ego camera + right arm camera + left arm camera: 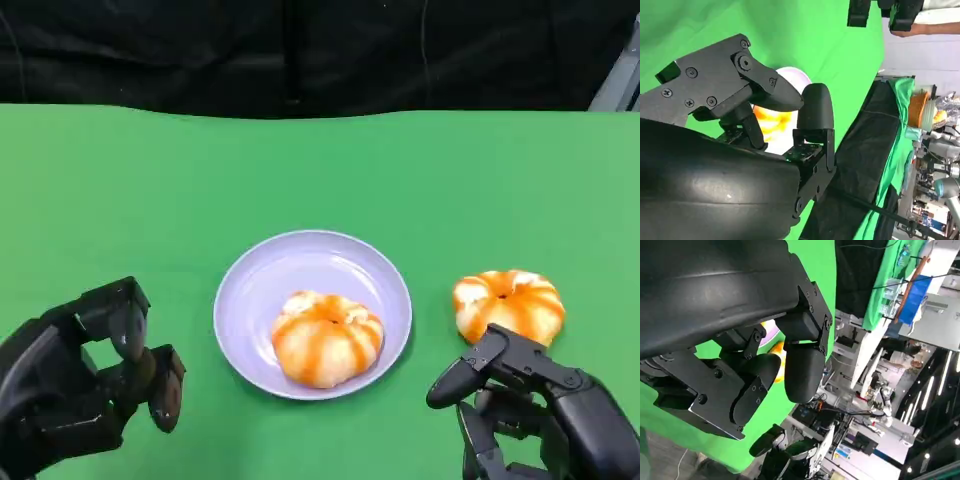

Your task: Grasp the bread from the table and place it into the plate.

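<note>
Head view: one bread [326,337] sits in my plate [262,281]; another bread [508,303] lies on the green bench [130,190] at three o'clock. My right hand [530,405], fingers spread and empty, should cup it gently from above.

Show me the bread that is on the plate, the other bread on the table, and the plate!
bread on the plate [327,338], head view, its top.
bread on the table [508,303], head view, its top.
plate [290,265], head view, bare inside.
</note>
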Motion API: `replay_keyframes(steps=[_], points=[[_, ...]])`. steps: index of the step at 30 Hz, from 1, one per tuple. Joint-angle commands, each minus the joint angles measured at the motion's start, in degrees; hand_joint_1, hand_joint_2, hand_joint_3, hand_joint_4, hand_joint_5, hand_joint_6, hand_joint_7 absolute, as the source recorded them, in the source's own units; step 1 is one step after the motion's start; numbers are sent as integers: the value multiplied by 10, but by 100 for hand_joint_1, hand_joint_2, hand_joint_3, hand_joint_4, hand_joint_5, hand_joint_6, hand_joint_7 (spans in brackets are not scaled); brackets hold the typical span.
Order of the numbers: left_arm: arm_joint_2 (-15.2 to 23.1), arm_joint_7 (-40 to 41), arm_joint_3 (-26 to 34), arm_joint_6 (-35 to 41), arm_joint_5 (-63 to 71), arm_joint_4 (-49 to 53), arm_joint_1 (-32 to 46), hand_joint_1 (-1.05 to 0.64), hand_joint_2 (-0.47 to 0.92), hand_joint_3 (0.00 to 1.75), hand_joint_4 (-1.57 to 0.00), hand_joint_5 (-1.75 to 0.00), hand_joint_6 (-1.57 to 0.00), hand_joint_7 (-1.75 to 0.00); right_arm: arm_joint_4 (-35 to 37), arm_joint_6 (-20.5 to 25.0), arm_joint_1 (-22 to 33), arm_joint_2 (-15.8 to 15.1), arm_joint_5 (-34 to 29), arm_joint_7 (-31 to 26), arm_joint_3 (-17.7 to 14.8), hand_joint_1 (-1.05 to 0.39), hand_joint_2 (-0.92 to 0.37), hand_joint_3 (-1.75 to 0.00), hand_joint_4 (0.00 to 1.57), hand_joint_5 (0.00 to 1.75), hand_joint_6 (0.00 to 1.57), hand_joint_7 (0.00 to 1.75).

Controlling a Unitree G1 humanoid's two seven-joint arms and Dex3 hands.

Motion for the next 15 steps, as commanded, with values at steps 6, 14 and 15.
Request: replay_keyframes(steps=[6, 14, 15], points=[[4, 6, 1, -5, 4, 1, 3, -4, 45, 151, -89, -175, -80, -172, 2, -5, 3, -4, 4, 0, -6, -6, -68, -99, 77, 175, 72, 145], [4, 6, 1, -5, 4, 1, 3, -4, 45, 151, -89, -175, -80, -172, 2, -5, 3, -4, 4, 0, -6, -6, -68, -99, 77, 175, 72, 145], [4, 6, 1, -5, 4, 1, 3, -4, 45, 151, -89, -175, -80, -172, 2, -5, 3, -4, 4, 0, -6, -6, -68, -99, 77, 175, 72, 145]])
